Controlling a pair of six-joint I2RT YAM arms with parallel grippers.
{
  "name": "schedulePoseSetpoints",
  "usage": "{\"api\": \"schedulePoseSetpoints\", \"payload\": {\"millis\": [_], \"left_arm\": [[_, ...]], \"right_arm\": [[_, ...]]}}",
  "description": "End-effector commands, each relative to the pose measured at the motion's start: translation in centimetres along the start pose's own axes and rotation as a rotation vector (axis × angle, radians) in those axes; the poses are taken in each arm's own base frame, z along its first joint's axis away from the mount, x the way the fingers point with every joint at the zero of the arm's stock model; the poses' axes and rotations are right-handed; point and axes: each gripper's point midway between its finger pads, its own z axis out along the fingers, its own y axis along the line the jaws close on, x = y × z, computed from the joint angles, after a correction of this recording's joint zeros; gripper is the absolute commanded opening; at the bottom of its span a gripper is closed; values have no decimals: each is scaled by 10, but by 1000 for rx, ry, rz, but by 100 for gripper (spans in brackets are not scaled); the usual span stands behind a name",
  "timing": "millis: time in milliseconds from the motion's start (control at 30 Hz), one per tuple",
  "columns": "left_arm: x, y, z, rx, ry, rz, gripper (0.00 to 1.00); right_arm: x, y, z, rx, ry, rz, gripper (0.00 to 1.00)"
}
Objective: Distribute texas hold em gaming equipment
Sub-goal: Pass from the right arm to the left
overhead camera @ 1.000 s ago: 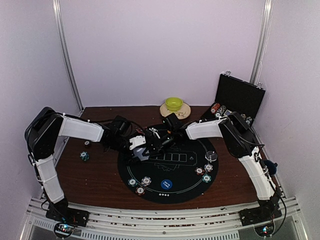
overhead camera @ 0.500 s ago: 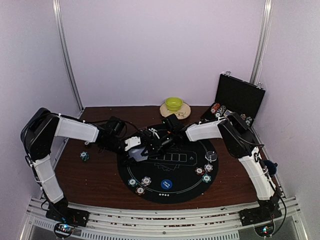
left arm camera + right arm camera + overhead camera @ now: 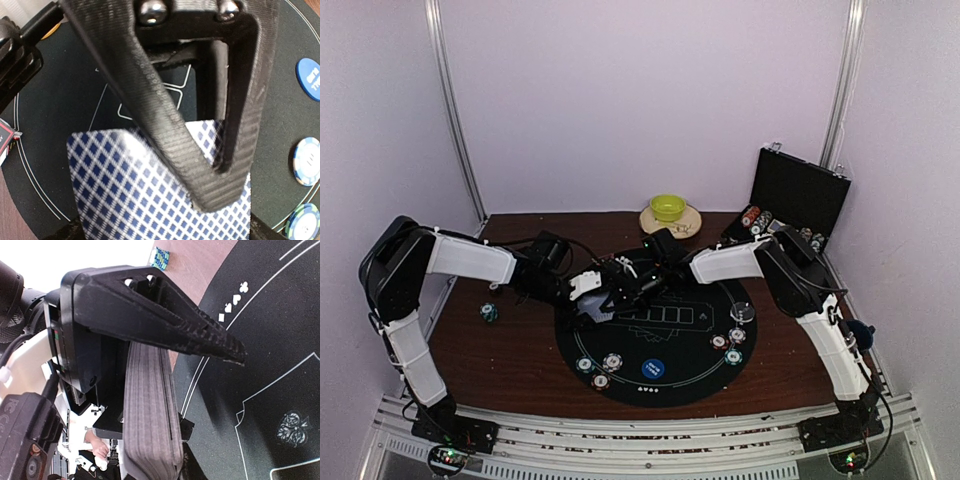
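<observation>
Inspecting, you found the card deck point(image 3: 150, 410), clamped by the left gripper, lying between the wide-spread fingers of the right gripper.

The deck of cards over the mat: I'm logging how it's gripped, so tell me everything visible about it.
The deck of cards is a thick, squared stack with grey edges, clamped between the jaws of the left gripper and held over the black mat. Its back shows a blue-and-white diamond pattern, slightly glossy. One of the left gripper's fingers crosses that back.
</observation>
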Motion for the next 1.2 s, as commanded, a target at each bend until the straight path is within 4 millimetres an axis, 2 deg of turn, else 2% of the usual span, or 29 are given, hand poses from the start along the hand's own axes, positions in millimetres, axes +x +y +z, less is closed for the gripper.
{"api": "schedulePoseSetpoints", "payload": {"millis": [0,67,167,233,367,467,633,767,1167], "left_arm": [[-11,8,-2,-10,-40,15,84],[-12,8,-3,-10,-41,14,80],[-12,7,-2,-7,-43,15,66],[-12,7,-2,-6,-42,15,62],[-12,7,-2,-6,-41,14,60],[-11,7,-2,-6,-37,11,59],[-9,4,-1,9,-30,6,59],[-5,2,2,30,-15,-1,59],[-3,4,5,23,1,-6,55]], "right_arm": [[3,2,6,-32,18,-14,0],[3,2,6,-31,17,-15,0],[3,2,6,-32,18,-14,0],[3,1,6,-31,18,-14,0],[3,-1,7,-22,13,-12,5],[2,-2,6,-6,12,-22,16],[-1,-6,4,30,10,-43,27],[-3,-10,1,76,11,-64,30],[-8,-17,-8,144,9,-103,30]]}}
